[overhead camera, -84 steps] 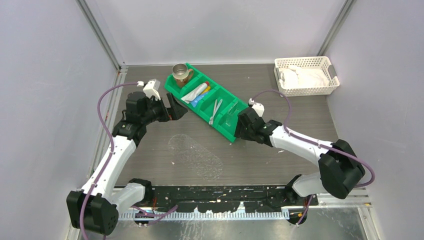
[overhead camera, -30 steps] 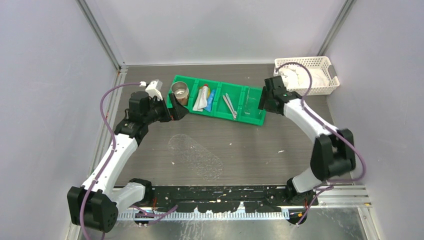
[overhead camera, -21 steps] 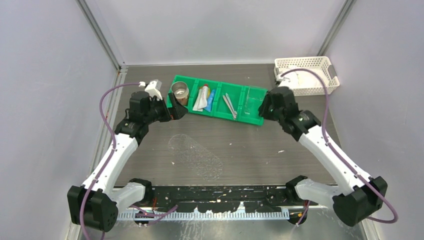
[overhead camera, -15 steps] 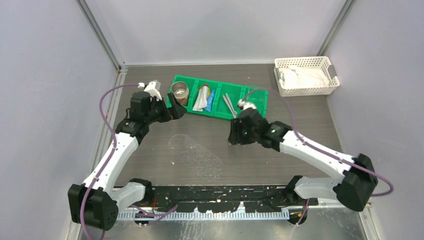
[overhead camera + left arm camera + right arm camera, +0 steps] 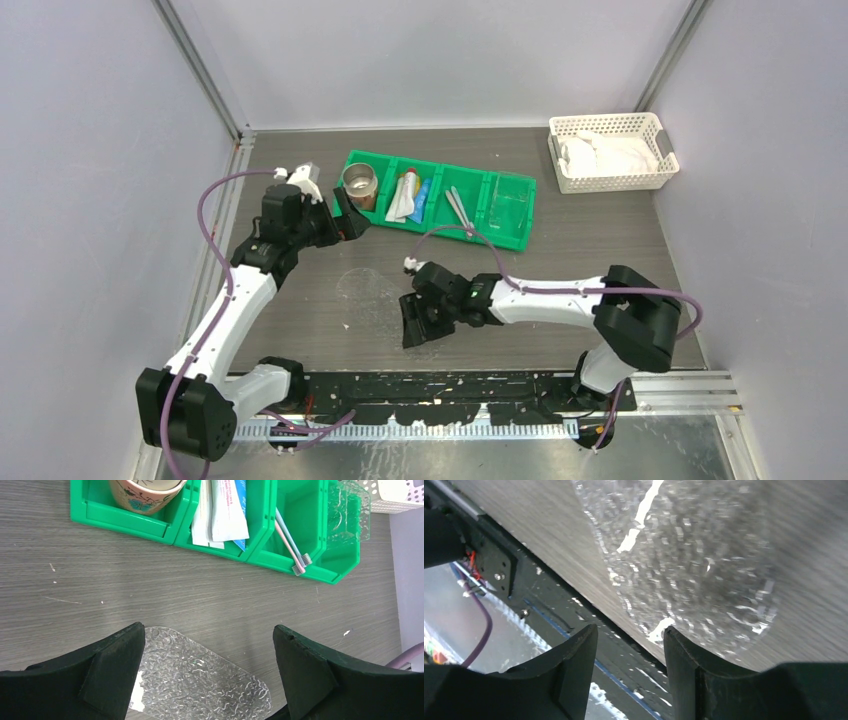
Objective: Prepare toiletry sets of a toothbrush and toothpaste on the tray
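Note:
The clear crinkly tray [image 5: 375, 300] lies flat on the table in front of the green bin; it also shows in the left wrist view [image 5: 195, 680] and the right wrist view [image 5: 689, 565]. A pink and a light blue toothbrush [image 5: 458, 210] [image 5: 292, 550] lie in the bin's third compartment. Toothpaste tubes [image 5: 405, 195] [image 5: 225, 510], one white with a red cap and one blue, lie in the second. My left gripper [image 5: 348, 215] [image 5: 207, 635] is open and empty above the table near the bin's left end. My right gripper [image 5: 413, 325] [image 5: 630, 635] is open and empty, low over the tray's near end.
The green four-compartment bin [image 5: 430, 232] sits at the back with a cup [image 5: 359, 185] in its left compartment and a clear plastic piece [image 5: 510, 205] in its right. A white lattice basket [image 5: 612, 152] stands at the back right. A black rail [image 5: 450, 385] runs along the near edge.
My right arm has swung from the bin's right end down and left to the clear tray's near end. The bin turned from slanted to level earlier. My left arm barely moved.

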Controlling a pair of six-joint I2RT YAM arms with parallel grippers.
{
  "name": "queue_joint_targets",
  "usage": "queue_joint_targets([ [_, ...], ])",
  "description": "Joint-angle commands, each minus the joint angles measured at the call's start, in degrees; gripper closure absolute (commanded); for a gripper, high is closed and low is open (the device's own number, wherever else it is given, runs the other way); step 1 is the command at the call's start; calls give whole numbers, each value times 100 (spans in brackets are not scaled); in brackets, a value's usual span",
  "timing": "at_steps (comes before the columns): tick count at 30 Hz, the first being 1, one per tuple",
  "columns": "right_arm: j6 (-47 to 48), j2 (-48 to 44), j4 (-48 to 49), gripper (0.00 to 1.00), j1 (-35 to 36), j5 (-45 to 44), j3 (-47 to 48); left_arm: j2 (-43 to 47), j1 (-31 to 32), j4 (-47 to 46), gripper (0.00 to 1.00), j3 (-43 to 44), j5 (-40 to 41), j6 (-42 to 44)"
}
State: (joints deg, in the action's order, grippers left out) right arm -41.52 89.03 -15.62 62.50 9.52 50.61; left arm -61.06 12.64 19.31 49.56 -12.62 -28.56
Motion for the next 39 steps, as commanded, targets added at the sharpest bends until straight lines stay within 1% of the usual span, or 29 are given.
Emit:
queue_joint_targets([
  [1,-163,283,609,43,383,294,471,-10,19,15,0,150,93,-10],
  [6,-230,676,947,43,655,563,663,-37,19,15,0,150,98,6],
  [12,-209,1192,994,43,779,596,921,-49,19,11,0,126,96,17],
  [21,-146,1671,907,44,782,105,892,-12,19,34,0,106,103,47],
  [30,13,1449,342,44,656,-608,764,28,19,37,0,37,85,65],
  [39,29,1040,190,45,244,-846,293,41,19,12,0,17,52,85],
])
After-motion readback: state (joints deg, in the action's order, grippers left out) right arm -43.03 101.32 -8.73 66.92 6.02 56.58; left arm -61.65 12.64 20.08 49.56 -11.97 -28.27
